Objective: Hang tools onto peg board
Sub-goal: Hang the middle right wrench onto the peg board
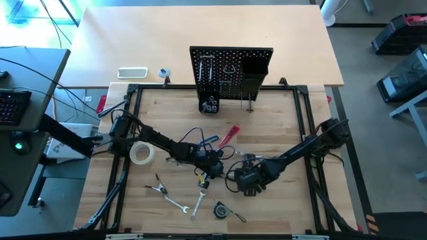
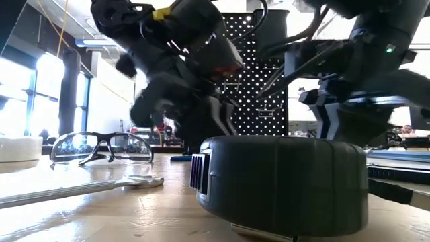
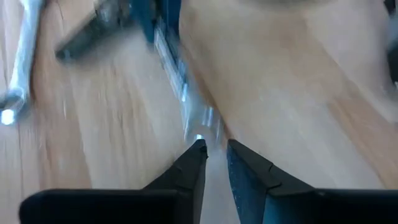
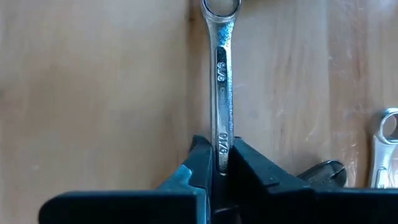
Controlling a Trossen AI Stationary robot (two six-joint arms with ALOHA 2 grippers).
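Observation:
The black peg board (image 1: 231, 72) stands upright at the table's far side. My left gripper (image 1: 212, 171) is at mid-table, just opened and holding nothing. My right gripper (image 1: 245, 181) is close beside it on the right, shut on a silver wrench (image 4: 222, 68). A pale tape roll (image 1: 141, 153), clear glasses (image 2: 101, 148), two more wrenches (image 1: 190, 205) and a red-handled tool (image 1: 231, 135) lie flat on the table. My left gripper has let go of the end of the wrench, which is just beyond its two fingertips. Whether the tool is clear of the table I cannot tell. My right gripper pinches the wrench's flat shank (image 4: 222, 138) between its two fingers, with the ring end (image 4: 221, 9) pointing away. The fingers lie along the wrench. The end behind the fingers is hidden.
A black tape measure (image 2: 282, 181) lies near the table's front edge (image 1: 220, 211). The two arms are close together at mid-table. A black box-shaped bin (image 1: 252, 67) and metal hooks sit on the peg board's face. Bare wood lies at the table's right.

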